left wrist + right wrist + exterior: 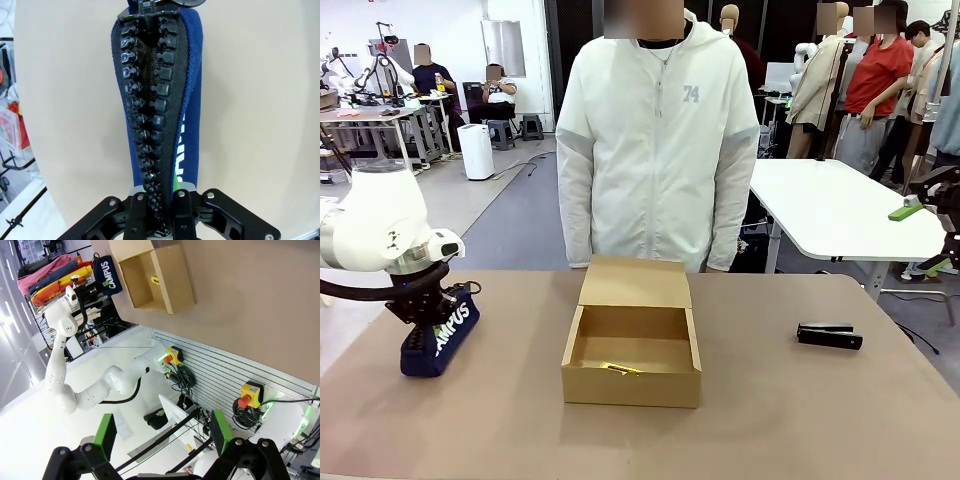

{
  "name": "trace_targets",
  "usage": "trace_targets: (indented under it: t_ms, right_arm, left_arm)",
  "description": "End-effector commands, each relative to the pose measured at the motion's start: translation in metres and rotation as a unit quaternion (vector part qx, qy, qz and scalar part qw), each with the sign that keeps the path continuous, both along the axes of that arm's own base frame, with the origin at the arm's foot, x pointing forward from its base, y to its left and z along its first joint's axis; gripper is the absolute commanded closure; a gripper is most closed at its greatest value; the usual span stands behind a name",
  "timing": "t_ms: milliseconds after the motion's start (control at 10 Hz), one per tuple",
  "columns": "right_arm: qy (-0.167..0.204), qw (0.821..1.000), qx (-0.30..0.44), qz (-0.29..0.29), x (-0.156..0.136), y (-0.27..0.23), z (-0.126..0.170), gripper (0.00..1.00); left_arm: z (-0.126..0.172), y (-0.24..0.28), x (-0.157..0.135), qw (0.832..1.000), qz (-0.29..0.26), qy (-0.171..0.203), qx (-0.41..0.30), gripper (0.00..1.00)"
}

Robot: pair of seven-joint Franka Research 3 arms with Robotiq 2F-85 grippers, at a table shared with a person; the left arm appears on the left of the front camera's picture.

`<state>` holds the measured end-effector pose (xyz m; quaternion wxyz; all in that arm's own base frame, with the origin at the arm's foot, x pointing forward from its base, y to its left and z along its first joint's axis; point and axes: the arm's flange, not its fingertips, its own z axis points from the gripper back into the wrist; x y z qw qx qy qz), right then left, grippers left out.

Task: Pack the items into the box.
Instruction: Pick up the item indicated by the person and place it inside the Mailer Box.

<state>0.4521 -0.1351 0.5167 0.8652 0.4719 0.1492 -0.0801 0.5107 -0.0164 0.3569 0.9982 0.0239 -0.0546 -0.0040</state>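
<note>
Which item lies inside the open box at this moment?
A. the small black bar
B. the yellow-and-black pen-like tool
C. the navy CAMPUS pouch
B: the yellow-and-black tool lies on the floor of the box, while the left gripper holds the pouch and the black bar sits on the table to the right of the box.

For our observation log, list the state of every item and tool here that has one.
Cardboard box: lid open.
Yellow-and-black pen: lying inside the box.
CAMPUS pouch: upright on table, gripped.
Black stapler: closed, lying on table.
Left tool: shut on the pouch.
Right tool: open, empty.
</note>
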Motion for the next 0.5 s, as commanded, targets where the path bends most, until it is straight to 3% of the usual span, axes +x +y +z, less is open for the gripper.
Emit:
trace_targets:
  t_ms: [0,200,400]
  right_arm:
    - [-0.001,1.000,-0.005,-0.002,-0.001,0.002,0.001,0.00]
    - [-0.001,1.000,-0.005,-0.002,-0.001,0.002,0.001,0.00]
    - [-0.001,1.000,-0.005,-0.002,-0.001,0.002,0.001,0.00]
  left_arm:
    - [0.004,0.007,-0.008,1.000,0.011,-0.010,0.002,1.00]
    - [0.043,0.018,-0.021,0.999,0.026,-0.013,-0.020,1.00]
    - [0.119,0.036,-0.061,0.996,-0.003,0.005,-0.090,1.00]
